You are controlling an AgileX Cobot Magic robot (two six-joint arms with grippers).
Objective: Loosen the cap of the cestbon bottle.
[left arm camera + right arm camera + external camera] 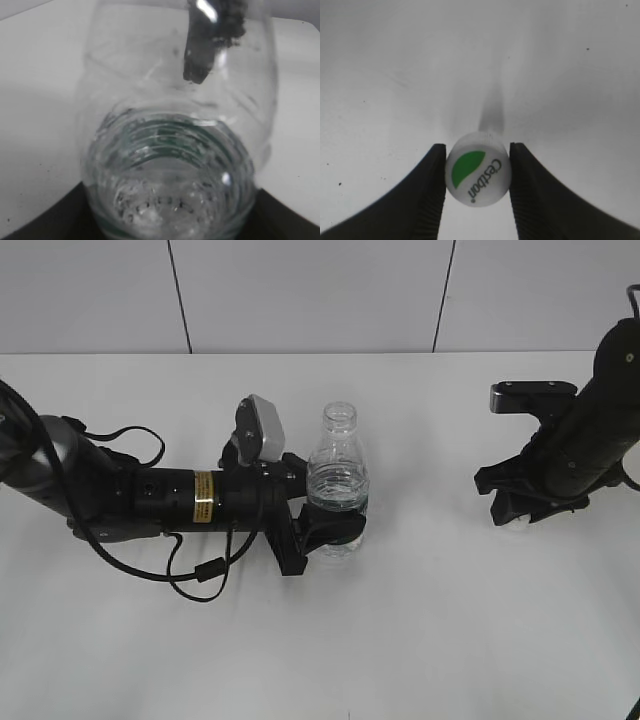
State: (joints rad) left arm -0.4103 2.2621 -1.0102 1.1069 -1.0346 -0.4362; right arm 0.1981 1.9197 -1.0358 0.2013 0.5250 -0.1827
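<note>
The cestbon bottle (pixel 337 480) stood upright near the middle of the surface (pixel 420 640), clamped low on its body by the left end effector (pixel 325 530), and its threaded neck was bare and open. The cap (pixel 477 175) was already off, pinched between the fingers of the right end effector (pixel 477 180) well away at the right side, low over the surface; contact with the surface could not be told. Judged from this, loosening was complete and exceeded; all that appeared left was setting the cap down and releasing the bottle.
</note>
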